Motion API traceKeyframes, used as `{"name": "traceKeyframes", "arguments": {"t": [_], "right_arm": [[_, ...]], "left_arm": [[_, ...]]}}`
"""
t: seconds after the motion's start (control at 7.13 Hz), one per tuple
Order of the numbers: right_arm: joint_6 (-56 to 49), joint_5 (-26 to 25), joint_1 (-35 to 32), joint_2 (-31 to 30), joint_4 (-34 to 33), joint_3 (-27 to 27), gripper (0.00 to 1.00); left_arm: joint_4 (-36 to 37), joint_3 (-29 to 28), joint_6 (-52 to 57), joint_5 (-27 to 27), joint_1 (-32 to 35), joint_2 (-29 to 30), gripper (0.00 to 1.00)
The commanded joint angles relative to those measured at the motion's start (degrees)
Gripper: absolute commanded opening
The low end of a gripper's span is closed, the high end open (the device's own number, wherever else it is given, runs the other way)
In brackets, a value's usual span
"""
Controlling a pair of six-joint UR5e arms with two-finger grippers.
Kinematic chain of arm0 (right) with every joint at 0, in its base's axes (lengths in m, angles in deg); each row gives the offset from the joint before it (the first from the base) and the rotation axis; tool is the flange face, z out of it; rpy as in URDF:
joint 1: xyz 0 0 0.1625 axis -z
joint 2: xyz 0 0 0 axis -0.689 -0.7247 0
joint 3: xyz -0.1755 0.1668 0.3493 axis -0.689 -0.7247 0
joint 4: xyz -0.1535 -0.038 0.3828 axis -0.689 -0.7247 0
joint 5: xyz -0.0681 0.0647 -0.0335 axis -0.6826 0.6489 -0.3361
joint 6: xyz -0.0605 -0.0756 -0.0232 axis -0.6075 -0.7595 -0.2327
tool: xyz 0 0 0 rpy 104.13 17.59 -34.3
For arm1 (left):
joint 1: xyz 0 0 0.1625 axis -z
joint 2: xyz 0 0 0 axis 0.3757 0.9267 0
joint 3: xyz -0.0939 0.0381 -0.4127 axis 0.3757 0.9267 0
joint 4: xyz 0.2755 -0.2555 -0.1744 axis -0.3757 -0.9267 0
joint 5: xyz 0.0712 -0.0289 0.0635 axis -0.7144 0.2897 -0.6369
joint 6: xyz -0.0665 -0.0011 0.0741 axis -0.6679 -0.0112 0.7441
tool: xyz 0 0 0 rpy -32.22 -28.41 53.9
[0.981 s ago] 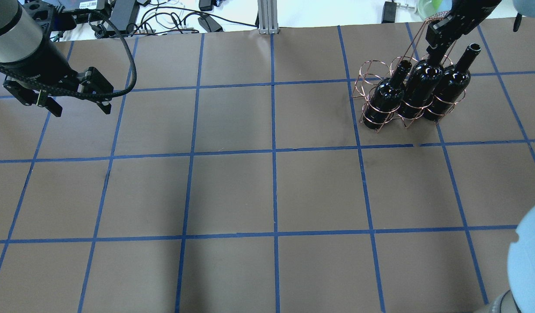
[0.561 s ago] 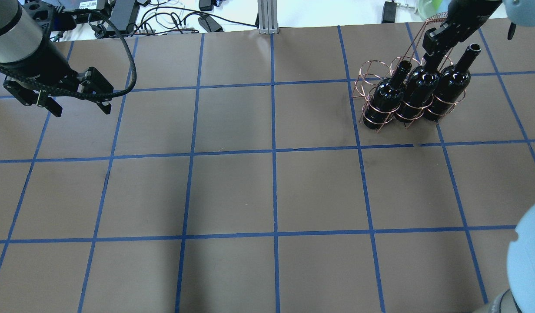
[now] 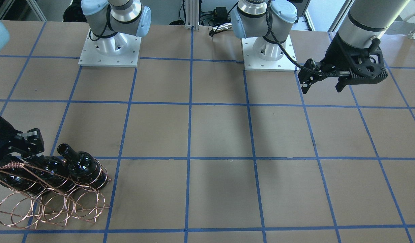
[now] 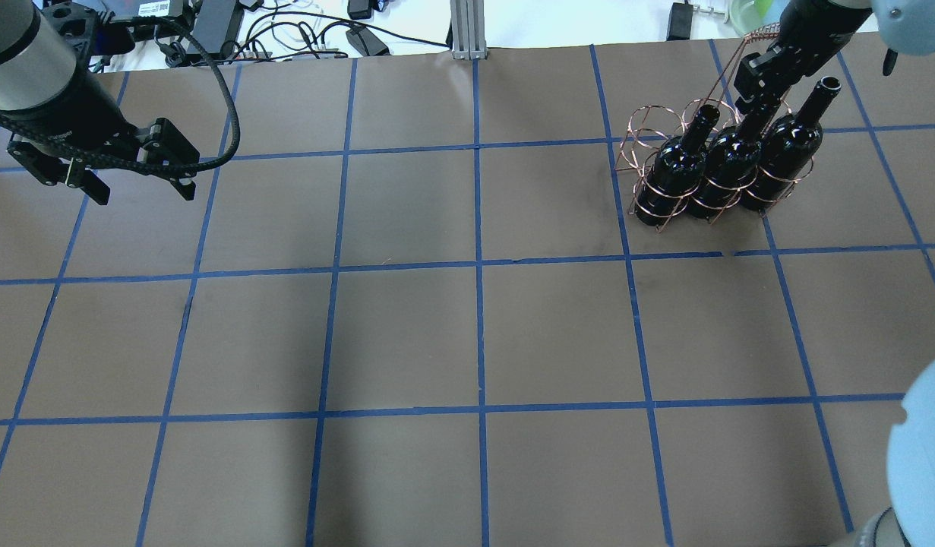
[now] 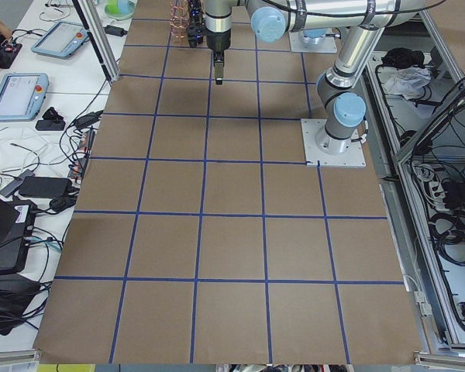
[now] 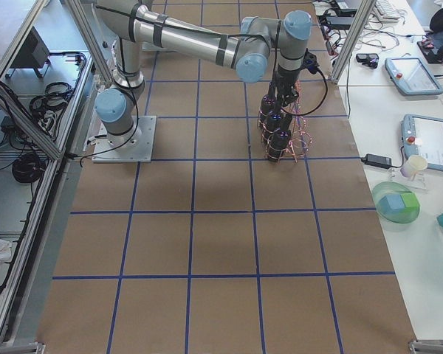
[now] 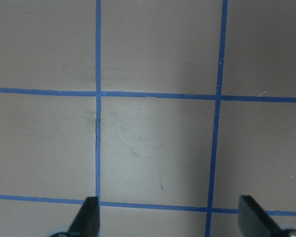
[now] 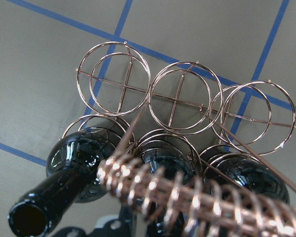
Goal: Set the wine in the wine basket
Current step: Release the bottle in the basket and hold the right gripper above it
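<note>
Evidently the job is nearly done: the middle wine bottle (image 4: 729, 163) stands seated in the wine basket (image 8: 187, 195), in the row of rings nearer the robot, flanked by a second bottle (image 4: 674, 173) and a third bottle (image 4: 790, 148); the far row is empty. The right gripper (image 4: 756, 112) sits on the middle bottle's neck, jaws starting to open there. The left gripper (image 4: 142, 194) hangs over bare table, jaws wide. Fully releasing and lifting clear remain, I judge.
</note>
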Motion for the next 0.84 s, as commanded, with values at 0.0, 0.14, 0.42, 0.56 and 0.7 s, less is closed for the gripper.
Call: {"name": "traceKeyframes", "arguments": {"t": [0.0,0.14,0.42,0.56,0.7], "right_arm": [[1.6,-0.6,0.0,-3.2,2.0,0.0,1.00],[5.8,-0.5,-0.1,-7.5,6.9,0.0,1.00],[15.4,-0.8,-0.3,-14.4,14.9,0.0,1.00],[28.0,-0.7,-1.0,-17.0,16.3,0.3,1.00],[34.8,-1.3,-2.7,-18.5,16.6,1.0,1.00]], "left_arm": [[0.1,0.0,-3.6,0.3,0.9,-0.5,1.00],[0.1,0.0,-3.8,0.6,2.1,-0.7,1.00],[0.8,-0.4,-9.3,0.1,9.9,-1.2,1.00],[1.0,-0.5,-9.7,0.0,12.2,-1.4,1.00],[1.0,-0.5,-9.8,0.3,13.0,-1.5,1.00]]}}
